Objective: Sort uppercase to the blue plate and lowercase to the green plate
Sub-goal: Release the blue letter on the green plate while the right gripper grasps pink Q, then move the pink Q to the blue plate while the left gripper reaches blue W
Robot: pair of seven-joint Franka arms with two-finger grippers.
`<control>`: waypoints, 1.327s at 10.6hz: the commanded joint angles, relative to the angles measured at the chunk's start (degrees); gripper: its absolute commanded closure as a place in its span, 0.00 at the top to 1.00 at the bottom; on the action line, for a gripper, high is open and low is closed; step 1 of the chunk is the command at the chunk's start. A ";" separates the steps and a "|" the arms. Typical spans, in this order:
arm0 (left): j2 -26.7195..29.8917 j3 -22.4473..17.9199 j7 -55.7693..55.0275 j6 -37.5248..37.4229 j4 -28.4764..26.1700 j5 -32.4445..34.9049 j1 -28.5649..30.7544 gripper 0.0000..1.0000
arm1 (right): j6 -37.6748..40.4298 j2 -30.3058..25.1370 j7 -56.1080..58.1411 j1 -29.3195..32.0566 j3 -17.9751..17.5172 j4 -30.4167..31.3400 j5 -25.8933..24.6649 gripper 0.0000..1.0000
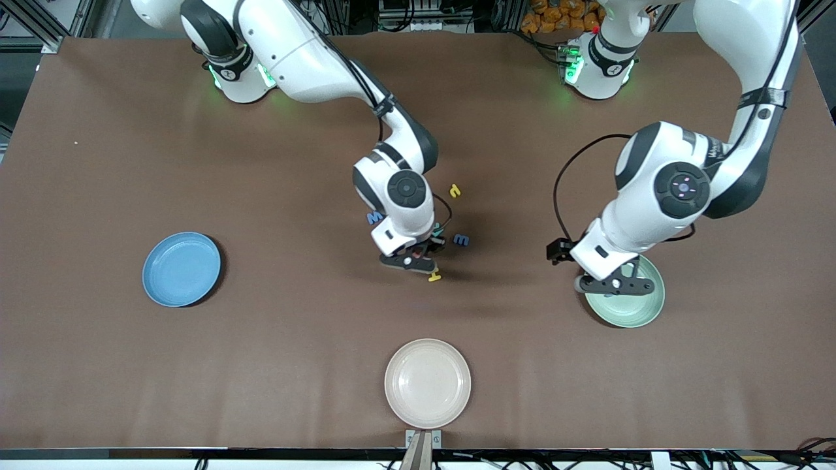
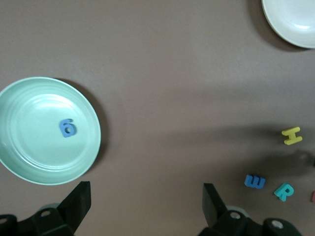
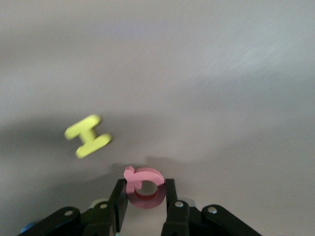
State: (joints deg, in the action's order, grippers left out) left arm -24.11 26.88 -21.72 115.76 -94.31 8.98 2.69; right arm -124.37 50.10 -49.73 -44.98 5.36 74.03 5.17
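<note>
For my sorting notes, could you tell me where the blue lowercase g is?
The blue foam lowercase g lies in the pale green plate, under the open left gripper.

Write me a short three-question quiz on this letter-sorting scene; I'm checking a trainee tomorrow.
1. True or false: the green plate holds a blue letter g.
2. Which letter has the right hand shut on? A) yellow H B) red Q C) green R
3. Fill in: the open left hand is over the ____ plate.

Key: 1 true. 2 B; the fingers pinch the Q, with the H lying apart on the table. 3 green.
</note>
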 commanded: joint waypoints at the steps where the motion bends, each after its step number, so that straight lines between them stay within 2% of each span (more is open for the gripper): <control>1: 0.55 0.10 -1.91 -0.72 -0.70 -0.90 -0.93 1.00 | 6.39 -4.47 6.02 4.26 -0.17 1.11 -0.86 0.00; 4: 0.03 0.10 -2.88 -0.63 -1.23 -0.81 -4.17 1.00 | 13.17 -7.64 17.00 10.94 -0.08 2.25 -0.86 0.00; 7: -1.46 0.10 -5.96 0.68 -1.49 -0.37 -8.04 1.00 | 12.66 -12.99 28.94 17.09 0.09 9.53 -1.12 0.00; 9: -1.73 0.10 -6.22 6.54 -5.25 -0.19 -10.24 1.00 | 12.66 -16.51 40.18 23.41 0.27 13.58 -1.12 0.00; 11: -1.82 0.10 -12.52 15.94 -10.70 0.76 -12.78 1.00 | 12.75 -17.58 51.61 30.09 0.27 15.09 -1.38 0.00; 14: -5.85 0.19 -15.80 18.26 -10.72 8.14 -15.78 1.00 | 12.75 -17.85 67.78 39.06 0.27 17.19 -1.65 0.00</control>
State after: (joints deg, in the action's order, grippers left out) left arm -28.58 27.12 -36.07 132.31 -105.01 13.81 -12.58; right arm -111.06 34.51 12.10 -9.17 6.86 87.66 4.29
